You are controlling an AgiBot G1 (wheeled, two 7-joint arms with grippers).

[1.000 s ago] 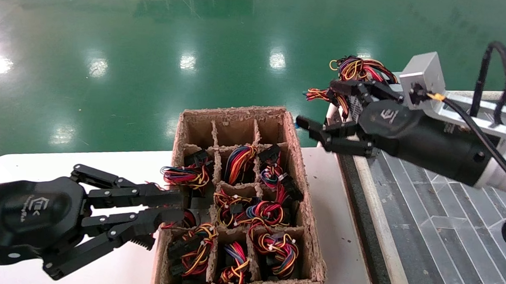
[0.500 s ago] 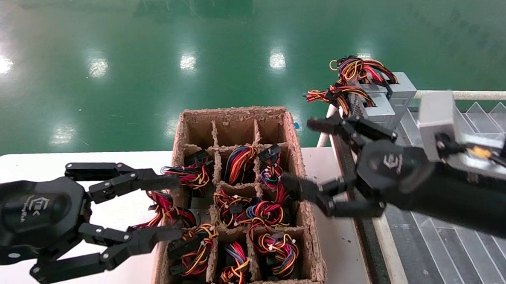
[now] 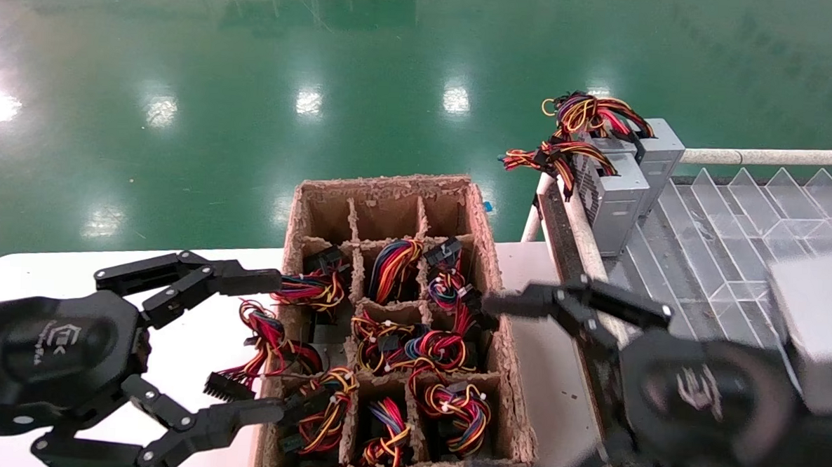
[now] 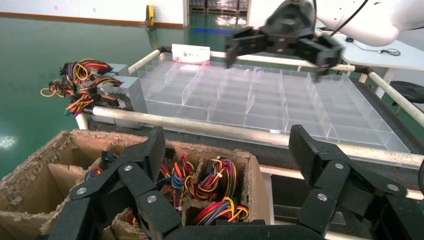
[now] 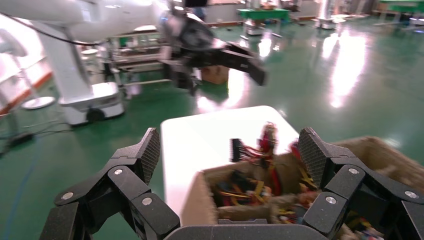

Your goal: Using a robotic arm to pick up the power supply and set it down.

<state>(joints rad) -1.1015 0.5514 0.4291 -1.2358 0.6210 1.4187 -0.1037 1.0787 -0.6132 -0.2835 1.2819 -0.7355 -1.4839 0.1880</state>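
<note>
Standing upright at the far corner of the clear divider tray (image 3: pixel 732 226), the power supply (image 3: pixel 610 200) is a small grey metal box with a perforated vent side and a bundle of red, yellow, orange and black wires spilling over the rail. A second grey unit (image 3: pixel 661 156) touches it behind. Tray cells nearer the robot lie open. Right gripper (image 3: pixel 515 385), fingers spread wide, hangs over the near right edge of the cardboard crate (image 3: pixel 488 265). Left gripper (image 3: pixel 267 346), also spread wide, straddles the crate's left wall.
</note>
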